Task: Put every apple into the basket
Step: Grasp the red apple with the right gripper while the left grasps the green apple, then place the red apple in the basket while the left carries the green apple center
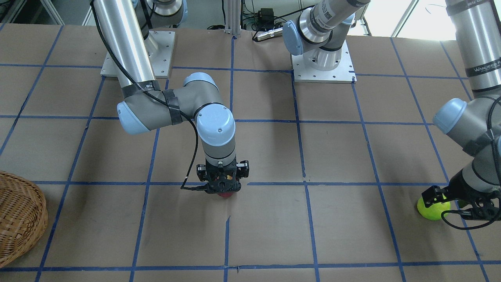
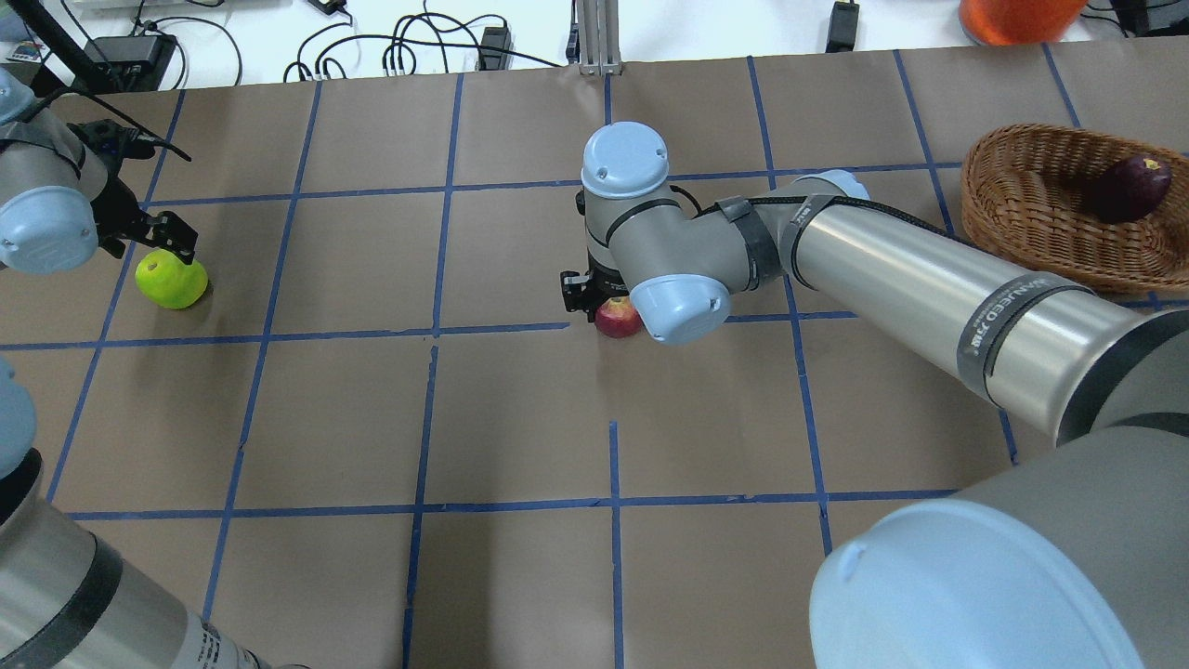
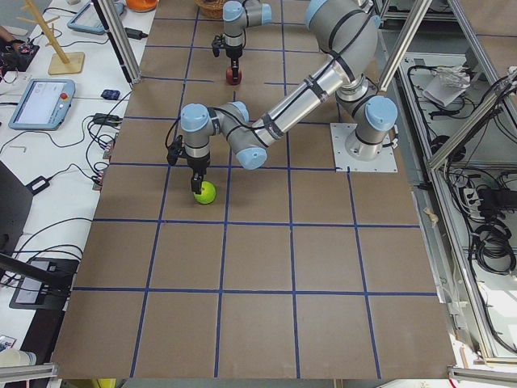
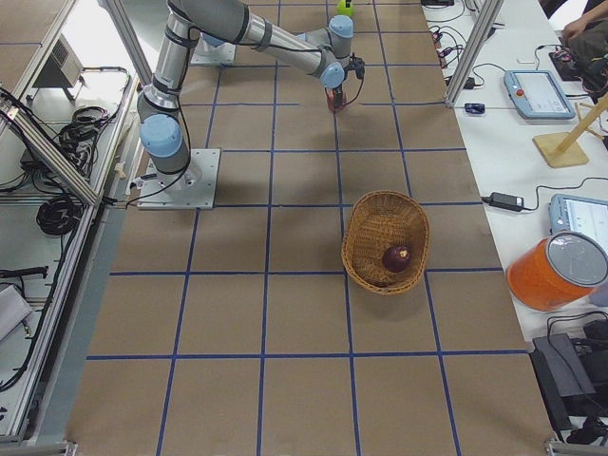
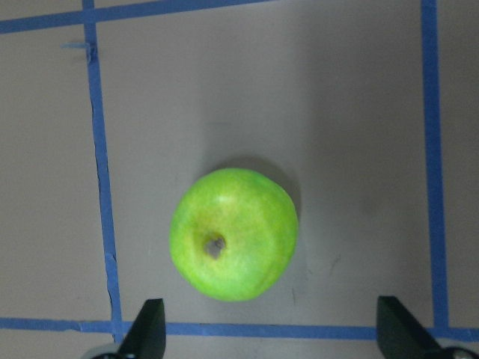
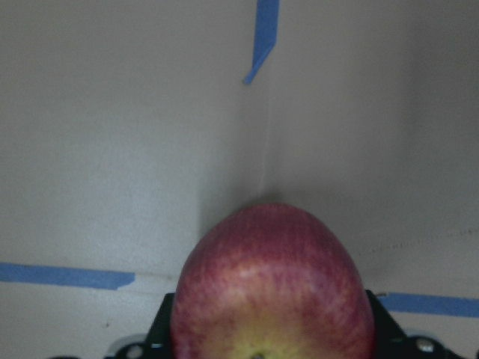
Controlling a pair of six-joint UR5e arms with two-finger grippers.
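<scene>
The red apple (image 2: 617, 318) sits near the table's middle, and my right gripper (image 1: 223, 189) stands straight over it. In the right wrist view the red apple (image 6: 271, 288) fills the space between the dark fingers, which are still wide open. The lime green apple (image 2: 171, 281) lies on the table at the left. My left gripper (image 5: 273, 333) is open just above it, fingertips (image 5: 150, 329) wide apart, and the green apple (image 5: 233, 233) lies stem dimple up. The wicker basket (image 2: 1022, 200) at the far right holds the dark purple apple (image 2: 1129, 186).
The brown paper table carries a blue tape grid. The two arm bases (image 1: 323, 64) stand at the robot's edge. An orange container (image 4: 556, 271) and tablets sit on the side bench beyond the basket (image 4: 366, 237). Cables lie along the far edge (image 2: 399, 51).
</scene>
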